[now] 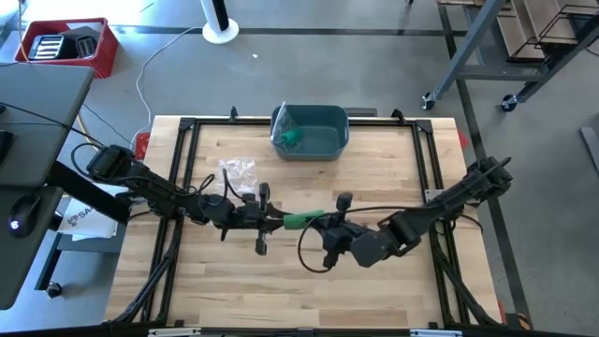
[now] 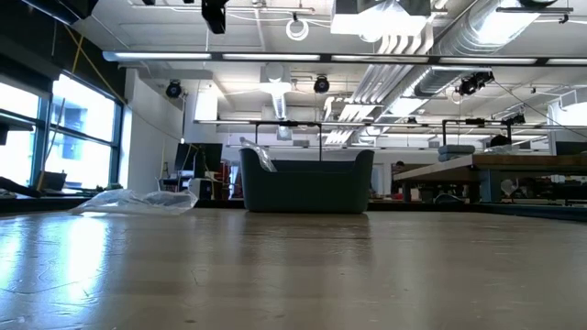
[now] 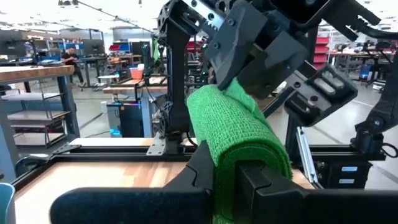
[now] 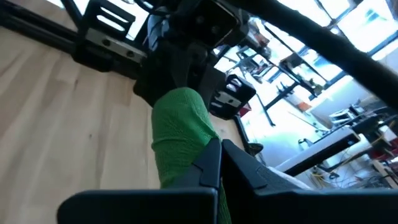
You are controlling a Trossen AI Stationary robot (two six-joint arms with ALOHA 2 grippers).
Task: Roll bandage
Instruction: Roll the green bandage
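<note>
Mid-roll, seen from above. The left hand [image 1: 271, 221] is pressed together on the left end of the green bandage [image 1: 302, 220], which hangs above the middle of the counter [image 1: 225, 290]. The right hand [image 1: 329, 228] is pinched shut on the bandage's right end, so the strip spans the short gap between the two hands. In the left wrist view the bandage [image 3: 239, 134] shows as a thick wound bundle; how much loose tail remains is hard to judge. Step in hand: winding. The next move likely calls for one hand to hold firm while the other turns or regrips without slackening the wraps. Far off sit a plastic wrapper [image 1: 236, 170] and a teal bin [image 1: 328, 140].
</note>
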